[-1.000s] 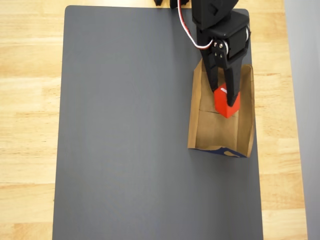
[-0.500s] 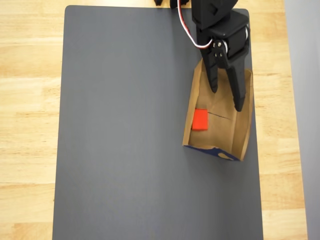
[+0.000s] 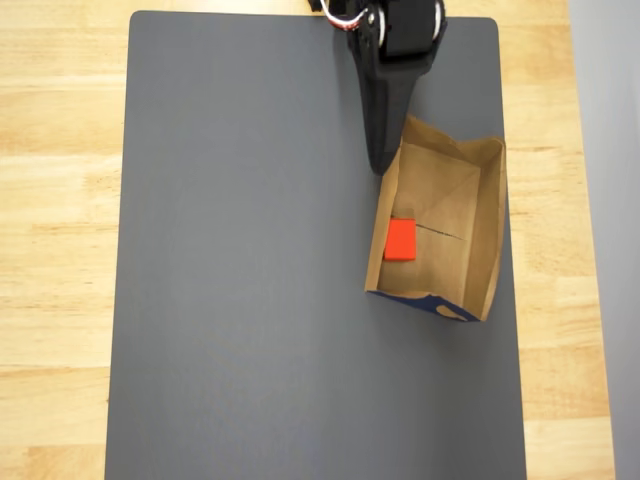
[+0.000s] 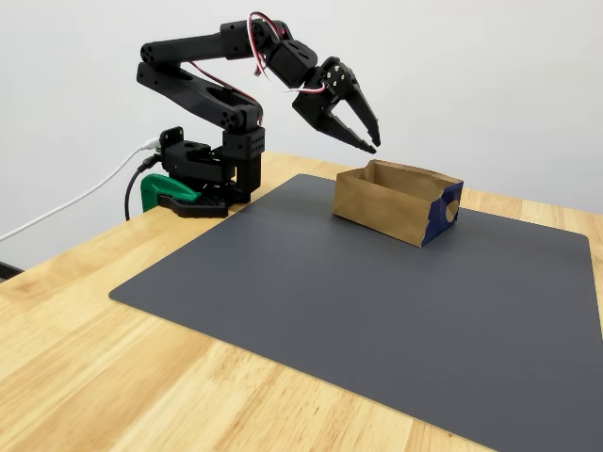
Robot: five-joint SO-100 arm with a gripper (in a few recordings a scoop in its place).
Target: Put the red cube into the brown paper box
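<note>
In the overhead view, the gripper point(image 3: 380, 165) has pulled back off the brown paper box point(image 3: 487, 220) since a second ago, leaving the red cube point(image 3: 401, 240) on its floor by the left wall; we judge the placing done. The box's long axis runs up-down, its blue-printed end toward the picture's bottom. In the fixed view, the empty gripper point(image 4: 370, 143) hangs shut above the box's point(image 4: 382, 209) near-arm end.

Pale wood table point(image 4: 85, 320), dark grey mat point(image 4: 377, 311), plain white wall point(image 4: 490, 75)
</note>
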